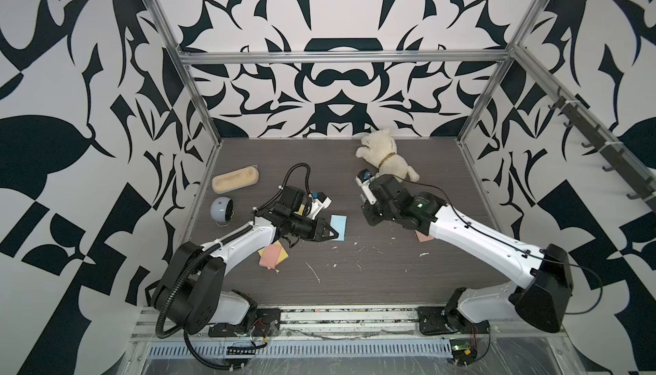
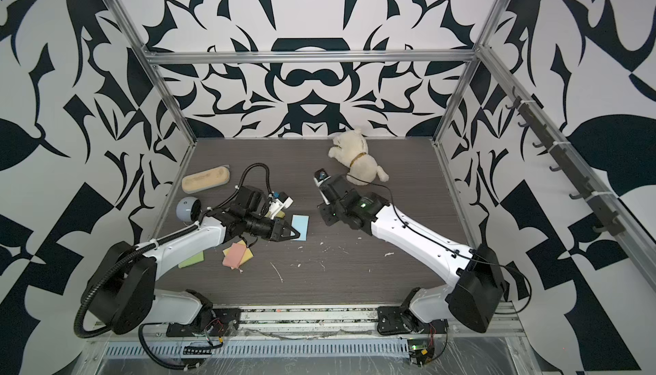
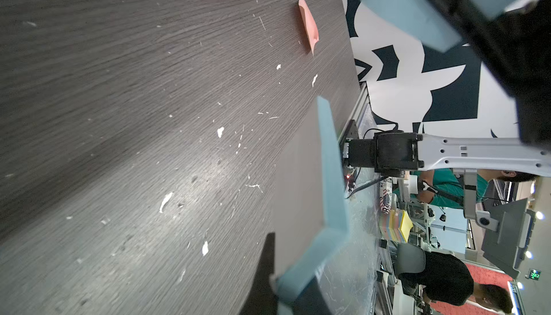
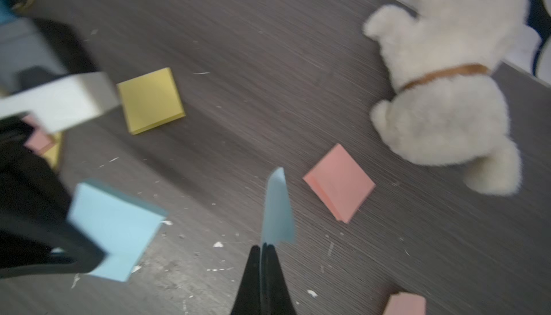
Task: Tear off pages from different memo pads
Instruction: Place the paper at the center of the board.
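Observation:
My left gripper (image 1: 333,236) is shut on a corner of the thick blue memo pad (image 1: 340,223), which it holds tilted just above the table; its jaws (image 3: 286,294) pinch the pad's corner. My right gripper (image 4: 264,249) is shut on a single blue page (image 4: 277,209), seen edge-on and apart from the pad (image 4: 116,227). A yellow memo pad (image 4: 150,100) and a pink one (image 4: 340,182) lie flat on the table. A loose pink page (image 1: 271,254) lies on yellow paper under my left arm. In a top view, a green pad (image 2: 191,259) shows beside that arm.
A white plush dog (image 1: 385,158) lies at the back of the dark wood table (image 1: 355,284). A tan oblong case (image 1: 235,179) and a round grey-blue gadget (image 1: 222,209) sit at the left edge. Another pink piece (image 1: 424,237) lies under my right arm. White crumbs dot the front.

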Robot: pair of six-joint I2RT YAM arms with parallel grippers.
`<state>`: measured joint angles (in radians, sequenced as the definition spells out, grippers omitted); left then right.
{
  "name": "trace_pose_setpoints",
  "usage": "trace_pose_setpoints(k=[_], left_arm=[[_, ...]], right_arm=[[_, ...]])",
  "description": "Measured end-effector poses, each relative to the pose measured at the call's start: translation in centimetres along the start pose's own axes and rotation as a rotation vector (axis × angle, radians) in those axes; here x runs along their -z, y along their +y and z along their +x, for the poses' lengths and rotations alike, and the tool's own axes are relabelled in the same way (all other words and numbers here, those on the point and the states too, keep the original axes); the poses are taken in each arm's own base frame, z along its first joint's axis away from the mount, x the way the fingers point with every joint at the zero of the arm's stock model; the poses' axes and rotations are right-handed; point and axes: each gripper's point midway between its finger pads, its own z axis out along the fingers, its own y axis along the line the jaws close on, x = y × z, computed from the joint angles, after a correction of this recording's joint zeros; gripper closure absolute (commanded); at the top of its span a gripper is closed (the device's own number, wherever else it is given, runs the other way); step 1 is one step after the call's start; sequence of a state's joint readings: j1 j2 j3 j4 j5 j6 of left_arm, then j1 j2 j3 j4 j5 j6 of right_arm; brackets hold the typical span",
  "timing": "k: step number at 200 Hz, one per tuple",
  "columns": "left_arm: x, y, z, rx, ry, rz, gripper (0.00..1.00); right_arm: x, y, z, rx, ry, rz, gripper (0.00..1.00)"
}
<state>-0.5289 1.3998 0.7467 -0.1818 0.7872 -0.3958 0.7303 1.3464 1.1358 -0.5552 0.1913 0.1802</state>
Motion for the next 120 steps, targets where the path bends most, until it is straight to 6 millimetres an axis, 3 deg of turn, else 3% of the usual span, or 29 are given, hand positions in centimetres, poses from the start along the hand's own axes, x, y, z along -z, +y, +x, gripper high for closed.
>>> trace_pose_setpoints(k=[28, 55, 88, 107, 120], left_arm=[[-0.8, 1.2, -0.2, 0.037, 0.021, -0.023, 1.0], [-2.7, 2.2, -2.1, 0.08, 0.046, -0.048, 1.0], [-5.8, 3.0, -3.5, 0.121, 0.087, -0.066, 1.0], [-7.2, 3.7, -3.5, 0.163, 0.111, -0.079, 1.0], [-7.5, 4.0, -3.7, 0.18, 0.115, -0.086, 1.0]], right_arm=[[-0.7, -6.6, 2.3, -0.193, 0.045, 0.122, 1.0], [-1.9, -11.2, 7.0, -0.344, 0.164, 0.246, 1.0], [-3.7, -10.5, 13.5, -0.412, 0.362, 0.248, 1.0], [-4.6, -9.9, 16.0, -0.436, 0.45, 0.242, 1.0], [-5.0, -9.6, 17.4, -0.448, 0.498, 0.246, 0.91]])
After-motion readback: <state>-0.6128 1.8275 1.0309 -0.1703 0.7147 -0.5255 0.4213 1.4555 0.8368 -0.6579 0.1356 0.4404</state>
